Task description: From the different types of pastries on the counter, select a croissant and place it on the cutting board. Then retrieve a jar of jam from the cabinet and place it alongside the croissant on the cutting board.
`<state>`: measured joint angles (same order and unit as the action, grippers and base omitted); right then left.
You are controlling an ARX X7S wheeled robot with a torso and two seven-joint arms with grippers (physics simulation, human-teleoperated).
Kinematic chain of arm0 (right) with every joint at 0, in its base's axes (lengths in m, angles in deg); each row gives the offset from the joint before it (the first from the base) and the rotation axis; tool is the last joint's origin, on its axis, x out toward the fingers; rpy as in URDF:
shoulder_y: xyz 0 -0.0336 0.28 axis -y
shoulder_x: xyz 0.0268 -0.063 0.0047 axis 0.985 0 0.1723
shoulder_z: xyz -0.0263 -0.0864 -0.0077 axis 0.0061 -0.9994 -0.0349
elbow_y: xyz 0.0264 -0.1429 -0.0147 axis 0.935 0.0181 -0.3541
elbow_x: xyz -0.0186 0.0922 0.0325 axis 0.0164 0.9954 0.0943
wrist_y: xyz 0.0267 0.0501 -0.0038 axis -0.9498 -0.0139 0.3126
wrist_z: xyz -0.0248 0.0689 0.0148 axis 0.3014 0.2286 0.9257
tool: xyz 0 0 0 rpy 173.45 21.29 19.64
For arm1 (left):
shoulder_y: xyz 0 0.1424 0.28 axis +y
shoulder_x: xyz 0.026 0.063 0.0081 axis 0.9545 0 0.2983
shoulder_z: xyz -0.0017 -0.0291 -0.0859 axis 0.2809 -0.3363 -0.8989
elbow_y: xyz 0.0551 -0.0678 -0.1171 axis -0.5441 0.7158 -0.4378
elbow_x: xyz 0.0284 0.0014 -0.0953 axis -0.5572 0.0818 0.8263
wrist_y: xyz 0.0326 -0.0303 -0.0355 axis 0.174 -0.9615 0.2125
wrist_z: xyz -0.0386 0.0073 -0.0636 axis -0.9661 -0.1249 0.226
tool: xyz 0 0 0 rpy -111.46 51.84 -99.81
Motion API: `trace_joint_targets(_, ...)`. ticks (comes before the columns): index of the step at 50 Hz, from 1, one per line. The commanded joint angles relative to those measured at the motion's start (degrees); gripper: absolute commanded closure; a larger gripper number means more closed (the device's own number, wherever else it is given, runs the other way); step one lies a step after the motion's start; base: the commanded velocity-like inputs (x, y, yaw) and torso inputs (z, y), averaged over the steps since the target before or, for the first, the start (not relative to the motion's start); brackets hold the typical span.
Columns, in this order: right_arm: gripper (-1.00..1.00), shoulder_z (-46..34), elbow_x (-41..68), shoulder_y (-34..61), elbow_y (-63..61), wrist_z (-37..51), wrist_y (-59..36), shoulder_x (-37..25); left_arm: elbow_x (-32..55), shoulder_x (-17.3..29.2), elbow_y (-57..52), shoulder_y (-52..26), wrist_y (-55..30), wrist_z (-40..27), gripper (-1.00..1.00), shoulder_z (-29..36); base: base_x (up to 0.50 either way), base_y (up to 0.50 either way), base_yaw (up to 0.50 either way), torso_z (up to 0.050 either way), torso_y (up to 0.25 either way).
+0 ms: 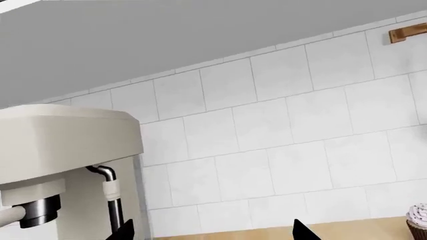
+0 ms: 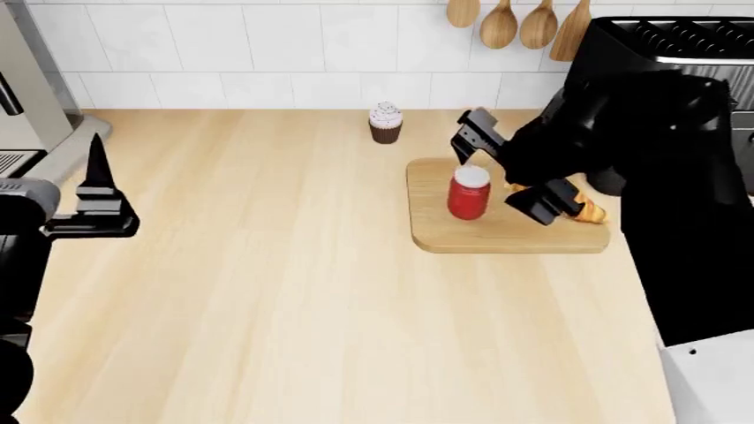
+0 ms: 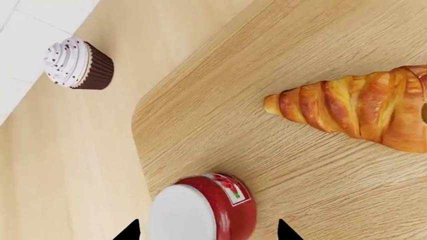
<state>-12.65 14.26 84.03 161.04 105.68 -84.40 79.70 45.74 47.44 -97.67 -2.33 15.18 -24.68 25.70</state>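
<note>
Two items sit on the cutting board (image 2: 495,237): jar of jam (image 2: 468,193) upright on its left half, croissant (image 2: 585,210) lying on the right half, mostly hidden behind my right arm in the head view. In the right wrist view the jar (image 3: 203,207) and croissant (image 3: 357,108) are apart, bare board between them. Right gripper (image 2: 509,168) is around the jar, one finger on its far side, one on its near-right side, jaws apart; I can't tell if either pad touches it. Cupcake (image 2: 386,122) stands on the counter (image 2: 271,291) just past the board's far-left corner, near the tiled wall. Left gripper (image 2: 97,199) hovers over the counter's far-left area, well away from the board; jaws look apart in the left wrist view, nothing between them. Coffee machine (image 1: 60,165) is close beside it. Wooden spoons (image 2: 518,22) hang on the wall above the board.
</note>
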Motion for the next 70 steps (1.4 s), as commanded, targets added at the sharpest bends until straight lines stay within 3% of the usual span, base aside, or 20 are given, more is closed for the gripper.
trace_joint_targets(1,-1.0,5.27,-11.42,2.46,0.3,-7.53,-0.02,0.54,-1.97,0.24,2.21,-1.43,0.39,-0.62,-1.0,2.54,0.0,0.0,0.0,0.0,0.0)
trace_joint_targets(7,-1.0,1.16,-12.46,4.9,0.3,-11.71,-0.26,0.64,-1.45,0.27,1.25,-1.22,0.06,-0.57,-1.0,2.31,0.0,0.0,0.0,0.0,0.0)
trace_joint_targets(16,-1.0,-18.96,-18.13,9.59,0.03,-27.99,-3.47,1.58,-0.87,0.21,0.09,-2.22,-0.31,0.06,-1.0,3.97,0.0,0.0,0.0,0.001,0.0)
trace_joint_targets(20,-1.0,-31.91,-19.31,-0.38,-29.96,-39.75,-23.62,6.13,-1.69,0.18,0.41,-2.69,0.36,0.23,-1.0,5.63,0.0,0.0,0.0,0.0,0.0)
trace_joint_targets(21,-1.0,-33.94,-21.85,-0.87,-34.74,-43.43,-24.23,6.56,-1.86,0.18,0.4,-2.73,0.56,0.29,-1.0,5.98,0.0,0.0,0.0,0.0,0.0)
trace_joint_targets(26,-1.0,-39.31,-50.64,-4.25,-42.02,-74.39,-24.24,8.27,-2.02,0.07,0.16,-3.27,0.67,0.5,-1.0,7.18,0.0,0.0,0.0,0.0,0.0)
trace_joint_targets(31,-1.0,-43.2,-93.61,-14.2,-55.91,-117.36,-24.24,8.27,-1.67,-0.01,-0.51,-3.63,0.4,0.85,-1.0,8.02,0.0,0.0,0.0,0.0,0.0)
trace_joint_targets(32,-1.0,-43.64,-97.59,-15.29,-57.88,-123.62,-24.24,8.27,-1.49,0.0,-0.89,-3.61,0.27,0.98,-1.0,8.15,0.0,0.0,0.0,0.0,0.0)
trace_joint_targets(48,-1.0,-48.51,-93.78,-31.53,-82.72,-123.63,-24.25,8.27,-0.45,-1.13,-1.2,-3.67,0.19,1.62,-1.0,10.37,0.0,0.0,0.0,0.0,0.0)
trace_joint_targets(70,-1.0,-52.04,-95.57,-54.51,-113.96,-123.63,-24.25,8.27,2.9,-1.25,-8.33,2.7,0.16,0.95,-1.0,5.96,0.0,0.0,0.0,0.0,0.0)
